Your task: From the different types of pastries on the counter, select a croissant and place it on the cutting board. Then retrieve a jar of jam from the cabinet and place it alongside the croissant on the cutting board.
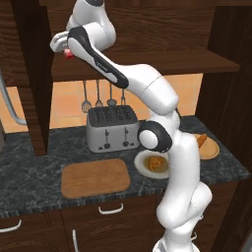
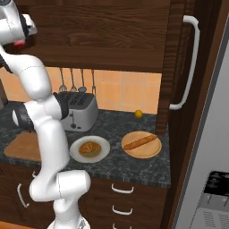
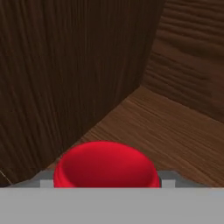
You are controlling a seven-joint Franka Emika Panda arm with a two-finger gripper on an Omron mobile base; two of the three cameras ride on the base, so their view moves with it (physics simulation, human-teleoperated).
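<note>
Dark wood cabinet (image 1: 147,61) shelf, far left corner: gripper (image 1: 63,49) over the jar of jam (image 3: 106,166); cannot tell if closed on it. Croissant (image 1: 156,163) sits on white plate (image 1: 141,167), cutting board (image 1: 95,177) bare. Risk: jar slipping or striking the side panel on withdrawal

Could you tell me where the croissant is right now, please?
The croissant lies on the white plate on the counter, right of the cutting board, in front of the toaster.
</note>
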